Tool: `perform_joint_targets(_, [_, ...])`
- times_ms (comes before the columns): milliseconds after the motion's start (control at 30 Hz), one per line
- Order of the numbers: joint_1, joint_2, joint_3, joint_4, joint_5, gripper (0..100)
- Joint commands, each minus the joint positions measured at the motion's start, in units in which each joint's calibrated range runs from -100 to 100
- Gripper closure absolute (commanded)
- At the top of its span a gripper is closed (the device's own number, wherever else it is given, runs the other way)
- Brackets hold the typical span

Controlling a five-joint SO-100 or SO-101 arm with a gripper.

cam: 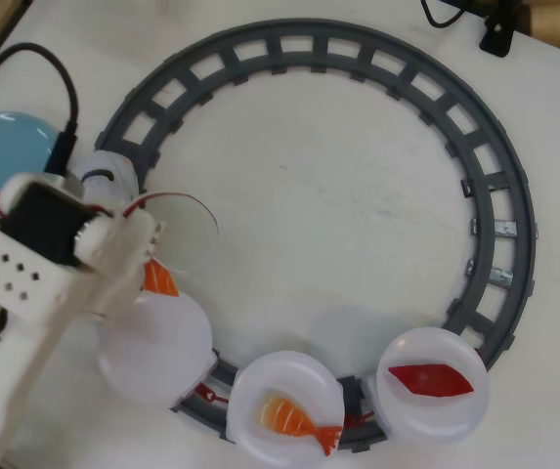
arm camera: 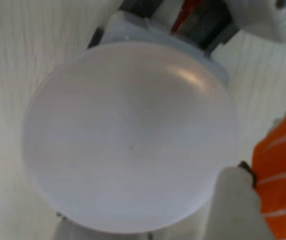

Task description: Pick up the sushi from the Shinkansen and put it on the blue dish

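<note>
Overhead view, from the left: the blue dish [cam: 1, 147] sits at the desk's [cam: 309, 215] far left edge, partly hidden by a black cable and the arm, and nothing lies on the part that shows. Just right of it the white arm reaches in from the lower left, and the gripper [cam: 150, 269] hangs over the left side of the grey track [cam: 495, 176]. The sushi [cam: 159, 279] peeks out from under the gripper's tip, above the upper edge of an empty white plate [cam: 152, 347]. The wrist view shows that plate bare, with the striped orange piece at the right edge against a white finger [arm camera: 237, 210]. So the gripper seems closed on the sushi (only one finger is plainly seen, so the grip is a judgement). Further right ride a plate with the shrimp piece [cam: 294, 418] and one with the dark-red piece [cam: 431, 379]. The train's nose shows just above the arm.

The pick looks done or nearly so. What is left: carry the sushi left to the dish and release it there.
</note>
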Motion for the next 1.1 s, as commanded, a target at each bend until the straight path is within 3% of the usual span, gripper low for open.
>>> perform_joint_targets(0, [-6.1,0.3,-5.1,1.0,-1.6,97])
perform_joint_targets(233, [-16.3,5.8,-12.1,1.0,-3.8,97])
perform_joint_targets(1067, [-34.7,35.5,-45.4,1.0,-4.7,97])
